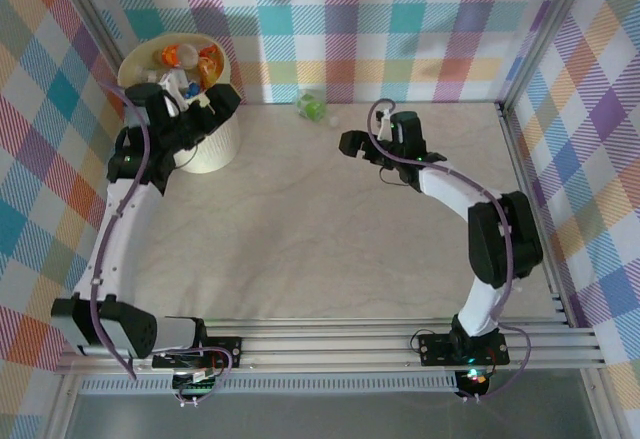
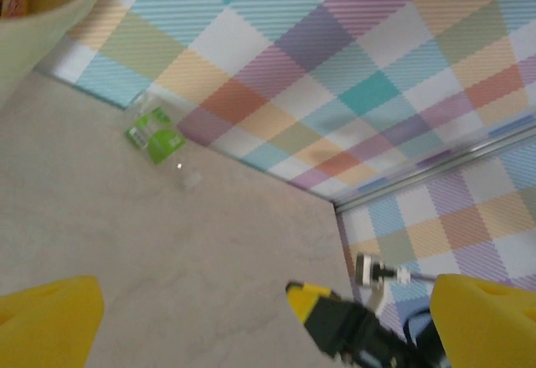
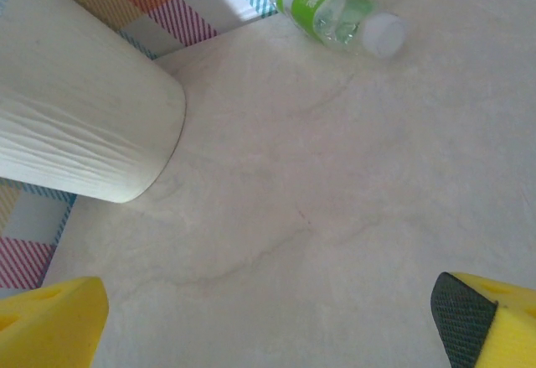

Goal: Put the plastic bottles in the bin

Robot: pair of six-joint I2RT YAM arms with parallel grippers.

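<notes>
Both grippers wide and empty; one green bottle out by the far wall.

Top view: R gripper point(image 3: 268, 318) sits just right of centre frame over bare table point(image 1: 320, 239), jaws spread wide, nothing btwn them. L gripper point(image 2: 255, 322) is at upper left, over the near side of the bin point(image 1: 215, 149), also spread wide w/ nothing held. Bin stands upright in the upper-left corner w/ several plastic bottles point(image 1: 188, 57) inside, orange and red labels showing. Farthest out, a green-label bottle point(image 1: 311, 106) lies on its side at top centre, touching or just beside the plaid back wall point(image 1: 420, 29), can't tell which. Its white cap end points out onto the table. It is well apart from the bin and near the R gripper.
</notes>
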